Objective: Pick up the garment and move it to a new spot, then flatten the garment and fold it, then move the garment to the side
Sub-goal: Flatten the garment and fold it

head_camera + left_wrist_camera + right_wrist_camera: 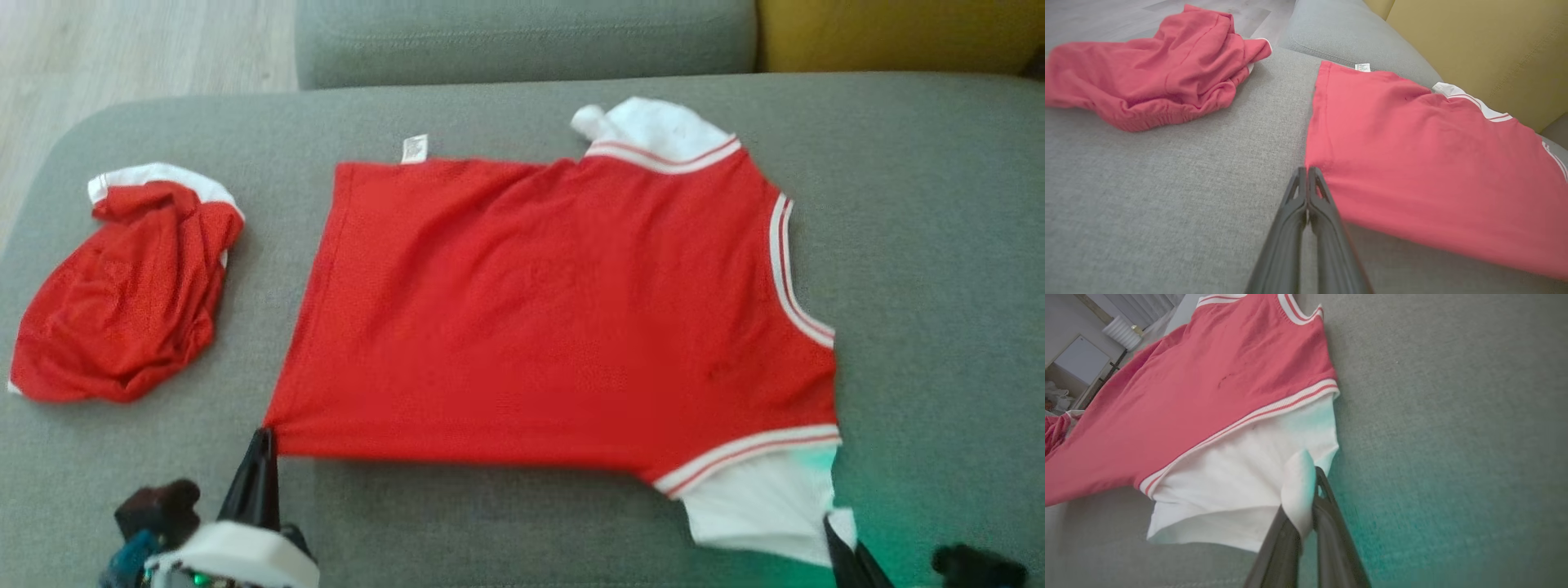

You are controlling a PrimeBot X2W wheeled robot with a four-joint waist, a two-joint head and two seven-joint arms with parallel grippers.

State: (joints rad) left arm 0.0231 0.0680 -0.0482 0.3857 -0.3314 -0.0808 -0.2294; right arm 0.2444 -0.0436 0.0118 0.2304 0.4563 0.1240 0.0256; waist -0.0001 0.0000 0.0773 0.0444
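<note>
The garment (555, 310) is a red shirt with white striped trim and white sleeves, spread nearly flat on the grey sofa seat (939, 245). My left gripper (263, 437) is shut on its near left hem corner; in the left wrist view the fingertips (1306, 170) meet right at the garment (1412, 155) corner. My right gripper (833, 523) is shut on the near white sleeve (759, 506). In the right wrist view a fold of that white sleeve (1298, 486) sits pinched between the fingers of my right gripper (1310, 473). The near edge hangs slightly raised between both grips.
A second red piece of clothing (122, 294) lies crumpled at the seat's left end, also seen as the red heap (1151, 73). The grey back cushion (522, 41) and a yellow cushion (898, 33) bound the far side. Wooden floor (122, 49) lies beyond the left corner.
</note>
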